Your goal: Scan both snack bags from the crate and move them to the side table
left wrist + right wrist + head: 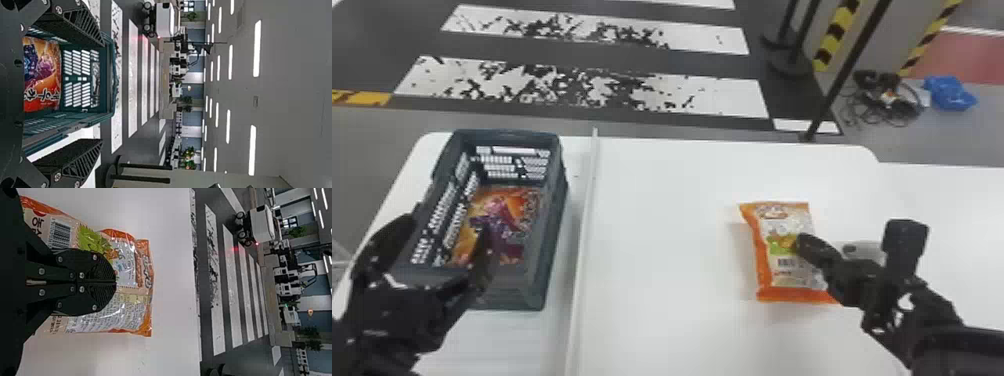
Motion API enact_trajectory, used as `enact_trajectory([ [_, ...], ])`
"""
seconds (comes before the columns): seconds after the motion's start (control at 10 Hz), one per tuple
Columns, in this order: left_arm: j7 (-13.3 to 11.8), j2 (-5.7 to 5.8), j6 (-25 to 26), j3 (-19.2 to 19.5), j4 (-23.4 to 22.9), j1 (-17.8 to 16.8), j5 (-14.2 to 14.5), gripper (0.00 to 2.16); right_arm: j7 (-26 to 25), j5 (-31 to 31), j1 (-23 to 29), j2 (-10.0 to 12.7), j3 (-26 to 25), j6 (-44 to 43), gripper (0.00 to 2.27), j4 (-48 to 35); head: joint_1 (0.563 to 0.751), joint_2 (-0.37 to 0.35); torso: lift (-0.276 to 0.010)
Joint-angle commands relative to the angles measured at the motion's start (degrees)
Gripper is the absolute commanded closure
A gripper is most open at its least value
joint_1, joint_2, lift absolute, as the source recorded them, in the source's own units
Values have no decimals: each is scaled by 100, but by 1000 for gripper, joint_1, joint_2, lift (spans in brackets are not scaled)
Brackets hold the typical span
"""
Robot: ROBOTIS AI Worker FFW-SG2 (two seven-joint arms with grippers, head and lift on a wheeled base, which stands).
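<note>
One snack bag [784, 250] lies flat on the bench [672, 225], towards its right edge, with its barcode face up. The wrapper is shiny orange along the rim and crimped ends, with a pale panel, a bright green patch and a small barcode; its surface is puffed and lightly creased. The right gripper [804, 243] is over the bag, its jaws closed together; whether they pinch any of the film, I cannot tell.

The other bag [504, 220] lies inside the crate [559, 200] near the bench's far left corner. It is glossy orange, deepening to red at one end, with purple artwork and bold dark lettering. The crate is dark blue-green, with slotted walls. The left gripper [446, 223] is at the crate's near end, its jaws wide apart and gripping nothing. A raised pale strip [584, 225] runs from the bench's far edge towards the near side, between the crate and the first bag.
</note>
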Motion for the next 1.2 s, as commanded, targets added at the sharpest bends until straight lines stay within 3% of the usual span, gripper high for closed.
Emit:
enact_trajectory([
  [0.0,-1,0,-53,0,40,-6,0,147,3,58,-10,0,90,-34,2216,141,695,-104,-75],
  [0.4,-1,0,-123,9,66,-6,27,147,-6,216,-72,9,292,-245,2216,405,695,-84,-75],
  [0.7,-1,-9,-158,18,66,12,27,147,-15,119,51,35,90,-175,2216,-158,695,-82,-75],
  [0.8,-1,-9,-194,26,75,20,27,147,-24,5,157,70,-16,-175,2108,-404,695,-84,-75],
  [0.9,-1,-18,-246,26,75,29,27,147,-41,-127,227,132,-191,-210,1858,-562,695,-87,-75],
  [1.0,-1,-18,-281,26,75,29,35,147,-85,-136,262,132,-394,-210,1470,-615,695,-93,-75],
  [1.1,-1,-18,-299,26,84,38,35,147,-76,-127,306,132,-657,-210,714,-650,695,-116,-75],
])
